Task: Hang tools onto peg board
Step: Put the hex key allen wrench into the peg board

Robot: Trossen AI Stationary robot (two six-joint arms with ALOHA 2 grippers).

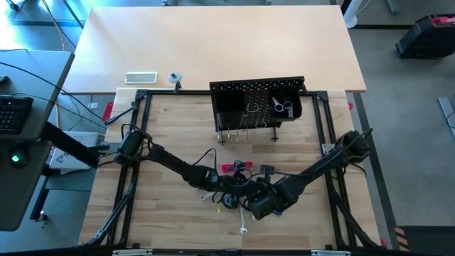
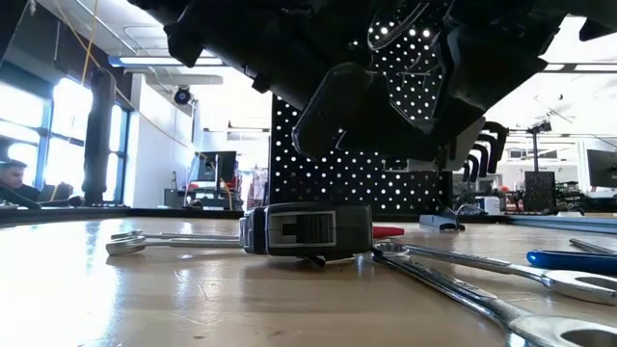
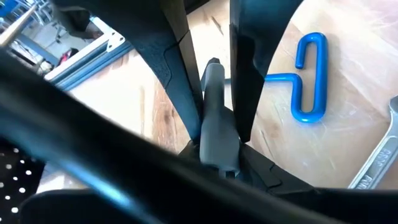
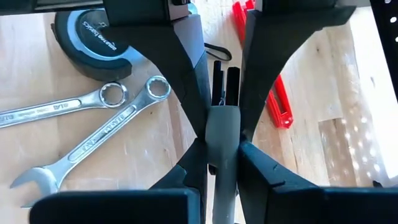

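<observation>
Table [image 1: 178, 128] first: you have most of the job left to do, judging by what lies loose on it.

The peg board [image 1: 242, 96] stands upright, well apart from both claws on the far side of the tool pile. At least one silver piece [image 1: 281, 107] seems to hang on its face. You cannot tell from above what it is, nor whether a second glint beside it is another tool.

The left claw [image 3: 217, 149] and the right claw [image 4: 221, 149] meet nose to nose over the pile. Each is drawn narrow onto the same grey-handled tool [image 4: 222, 124]. The right one clasps it firmly. The left one's fingers lie against the handle's sides too, so you appear to be passing it from one arm to the other.

Around the claws, not yet hung:
- a tape measure [image 4: 93, 43], near the right claw
- two silver wrenches [image 4: 106, 127], beside the tape measure
- a red tool [image 4: 277, 93], just beside the claws on the other side
- a blue-ended key [image 3: 311, 78], close to the left claw, flat on the wood

By this count one or two pieces are up, one is in hand, and the rest wait.
</observation>
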